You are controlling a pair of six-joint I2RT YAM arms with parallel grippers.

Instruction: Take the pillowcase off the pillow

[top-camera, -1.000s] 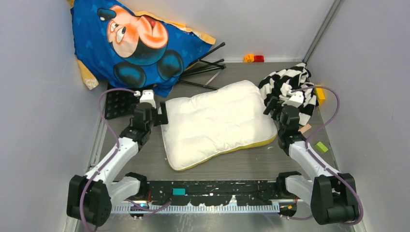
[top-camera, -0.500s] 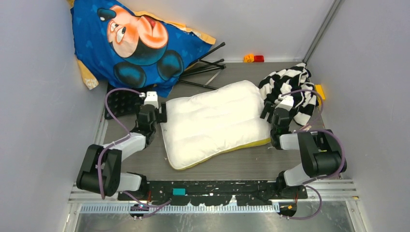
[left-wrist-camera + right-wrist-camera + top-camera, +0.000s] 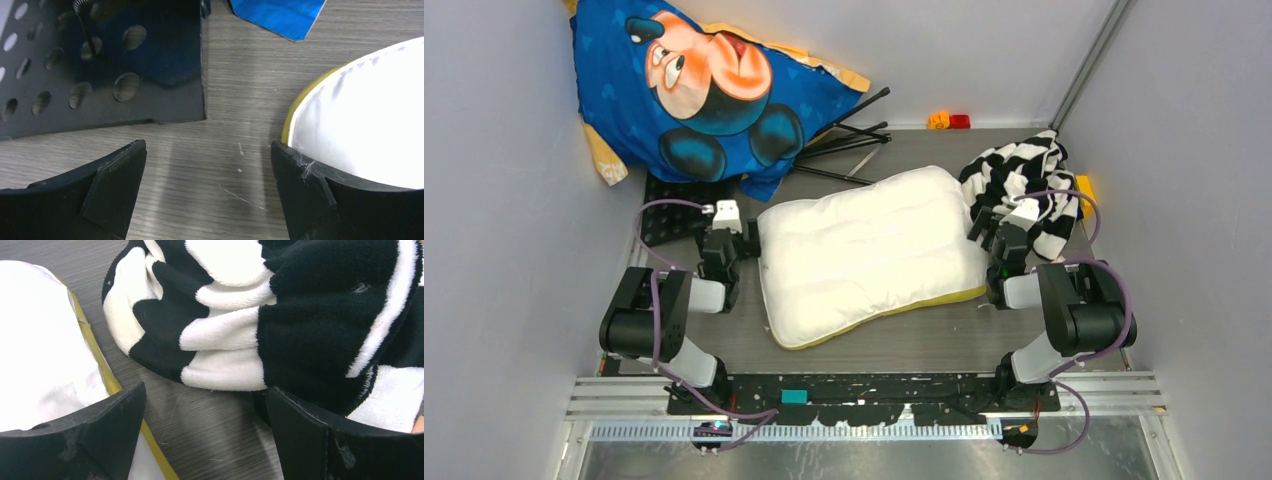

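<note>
The white quilted pillow (image 3: pixel 869 250) with a yellow edge lies bare in the middle of the table. It also shows in the left wrist view (image 3: pixel 365 125) and the right wrist view (image 3: pixel 40 350). The black and cream striped pillowcase (image 3: pixel 1022 180) lies crumpled in a heap at the pillow's right, clear of it; it fills the top of the right wrist view (image 3: pixel 280 315). My left gripper (image 3: pixel 727 232) (image 3: pixel 207 187) is open and empty, just left of the pillow's edge. My right gripper (image 3: pixel 1009 235) (image 3: pixel 205 432) is open and empty, between the pillow and the pillowcase.
A blue Mickey Mouse cushion (image 3: pixel 704 90) leans in the back left corner. A black perforated plate (image 3: pixel 669 210) (image 3: pixel 100 65) lies beside my left gripper. Black rods (image 3: pixel 849 140) lie behind the pillow. Small coloured blocks (image 3: pixel 949 121) sit at the back wall and the right edge (image 3: pixel 1086 190).
Both arms have lowered their grippers toward the table. The grippers are still beside the pillow. The pillow and pillowcase have not moved.
</note>
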